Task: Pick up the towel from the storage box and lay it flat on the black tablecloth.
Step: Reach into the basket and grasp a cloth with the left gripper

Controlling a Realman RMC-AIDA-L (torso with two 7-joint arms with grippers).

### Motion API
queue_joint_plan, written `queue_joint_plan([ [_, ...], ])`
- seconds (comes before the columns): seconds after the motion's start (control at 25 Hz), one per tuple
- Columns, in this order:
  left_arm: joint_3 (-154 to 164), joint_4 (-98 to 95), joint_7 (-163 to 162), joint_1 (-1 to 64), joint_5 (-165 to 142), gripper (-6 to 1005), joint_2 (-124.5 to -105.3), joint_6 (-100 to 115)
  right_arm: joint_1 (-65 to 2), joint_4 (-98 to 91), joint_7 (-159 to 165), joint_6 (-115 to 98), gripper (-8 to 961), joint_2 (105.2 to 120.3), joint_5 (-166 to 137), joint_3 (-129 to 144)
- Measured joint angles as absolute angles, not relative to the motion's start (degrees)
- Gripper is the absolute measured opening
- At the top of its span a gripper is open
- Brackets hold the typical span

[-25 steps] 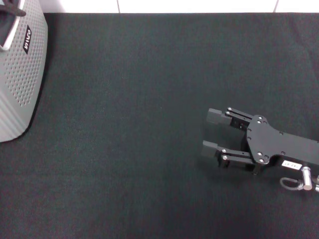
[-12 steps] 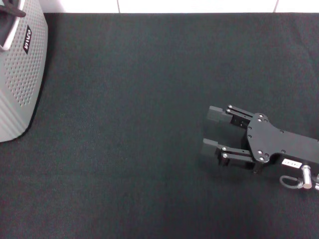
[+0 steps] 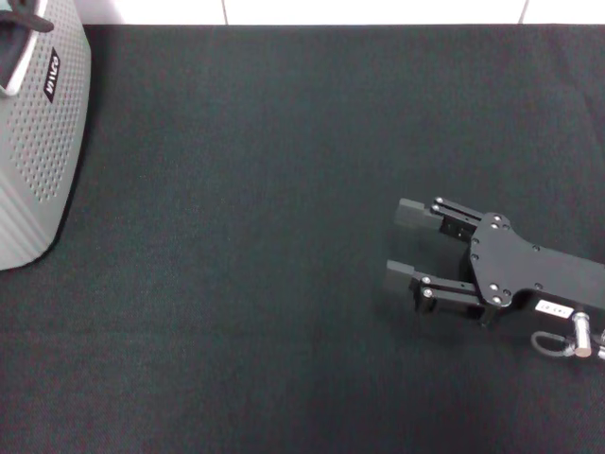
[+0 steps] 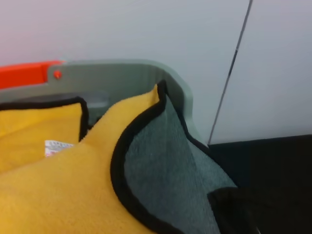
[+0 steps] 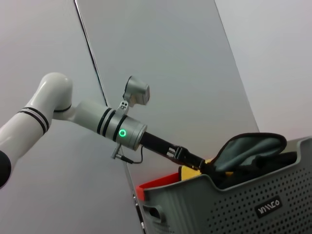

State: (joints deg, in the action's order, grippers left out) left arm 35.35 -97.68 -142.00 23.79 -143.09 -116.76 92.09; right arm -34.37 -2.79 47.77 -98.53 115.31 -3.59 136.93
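Observation:
The towel [image 4: 73, 195] lies bunched in the storage box [image 3: 38, 142], yellow-orange face up, with a grey-green fold and black edging rising against the rim. In the right wrist view the towel [image 5: 248, 148] humps above the box [image 5: 234, 204], and my left gripper [image 5: 195, 163] reaches into it from above and meets the yellow part. My right gripper [image 3: 397, 242] is open and empty, low over the black tablecloth [image 3: 246, 236] at the right, far from the box.
The box stands at the far left edge of the tablecloth. A red part [image 4: 24, 73] sits behind the box's rim. A white wall borders the cloth's far edge [image 3: 378, 11].
My right gripper has hardly moved. The box has not moved, but what shows above it has shifted slightly.

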Motion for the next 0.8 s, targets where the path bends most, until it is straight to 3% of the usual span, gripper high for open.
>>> queue_joint_plan([
  [0.28,35.12,-90.41,-141.46,26.27,-142.72,608,-116.01,90.57,-33.97,-2.66,47.64,-98.52,812,115.38,-3.35,136.93],
  [0.8,35.17,-89.26,-136.96,26.65,-139.34,286,-115.96,89.93,-31.27,-2.98,46.74,-99.20,811,115.40,-2.59,136.24],
])
